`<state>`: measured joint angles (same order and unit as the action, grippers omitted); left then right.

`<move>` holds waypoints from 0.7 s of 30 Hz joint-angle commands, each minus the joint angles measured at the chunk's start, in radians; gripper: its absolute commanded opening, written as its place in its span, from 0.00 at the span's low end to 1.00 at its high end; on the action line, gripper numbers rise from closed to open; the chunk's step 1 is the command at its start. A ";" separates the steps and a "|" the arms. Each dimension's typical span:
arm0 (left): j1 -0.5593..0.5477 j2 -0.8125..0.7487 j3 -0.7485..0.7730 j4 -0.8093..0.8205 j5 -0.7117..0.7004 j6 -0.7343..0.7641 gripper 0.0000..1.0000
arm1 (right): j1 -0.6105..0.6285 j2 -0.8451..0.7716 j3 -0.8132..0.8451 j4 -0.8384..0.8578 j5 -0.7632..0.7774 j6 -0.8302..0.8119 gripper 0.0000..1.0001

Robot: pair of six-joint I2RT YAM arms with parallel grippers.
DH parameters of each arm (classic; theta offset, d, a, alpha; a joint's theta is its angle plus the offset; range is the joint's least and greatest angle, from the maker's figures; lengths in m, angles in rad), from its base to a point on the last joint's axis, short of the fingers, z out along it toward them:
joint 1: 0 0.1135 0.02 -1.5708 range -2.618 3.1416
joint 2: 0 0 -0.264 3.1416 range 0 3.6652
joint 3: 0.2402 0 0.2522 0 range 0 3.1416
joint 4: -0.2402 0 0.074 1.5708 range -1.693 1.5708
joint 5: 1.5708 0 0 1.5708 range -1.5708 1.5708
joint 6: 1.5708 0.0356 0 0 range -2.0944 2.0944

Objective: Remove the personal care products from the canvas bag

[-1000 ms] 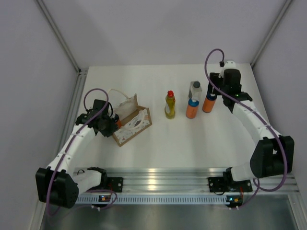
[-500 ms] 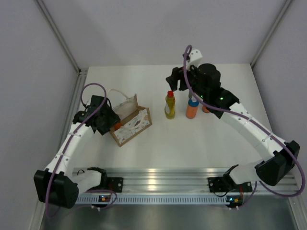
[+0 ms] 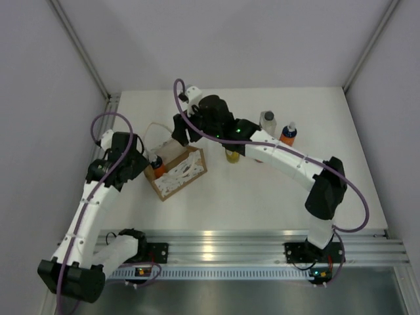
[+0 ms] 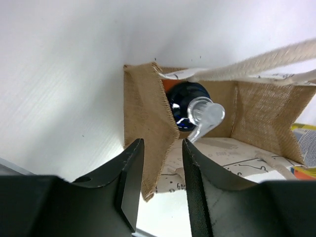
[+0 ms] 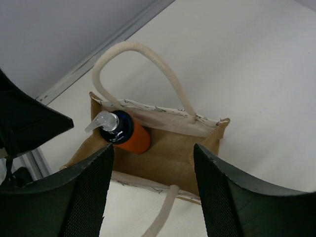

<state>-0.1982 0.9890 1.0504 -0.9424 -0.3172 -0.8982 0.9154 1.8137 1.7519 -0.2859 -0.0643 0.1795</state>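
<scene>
Currently R gripper [image 5: 152,148] wide, empty, over canvas bag [image 5: 173,153]; 1 orange pump bottle [image 5: 129,136] inside, below its jaws. L gripper [image 4: 162,143] narrow gap at bag's wall. Outside, 1 each: yellow btl [image 3: 231,156], clear btl [image 3: 267,121]; 2 orange btls [image 3: 287,135].

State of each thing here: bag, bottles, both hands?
Tan patterned canvas bag: upright, top open.
Orange pump bottle with dark cap: standing inside the bag.
Clear bottle with grey cap: upright on the table.
Two orange bottles beside it: upright, outside.
Yellow bottle: mostly hidden by right arm.
Left hand: open, at the bag's wall.
Right hand: open, above the bag.
</scene>
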 commanded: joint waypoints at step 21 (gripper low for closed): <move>0.002 -0.231 0.059 -0.114 -0.203 -0.050 0.57 | 0.201 0.337 0.385 -0.163 0.214 0.160 0.60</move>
<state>-0.1982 0.7864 1.0782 -1.0313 -0.4824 -0.9276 1.1046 2.1220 2.0594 -0.4107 0.0666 0.3046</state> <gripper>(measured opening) 0.571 0.602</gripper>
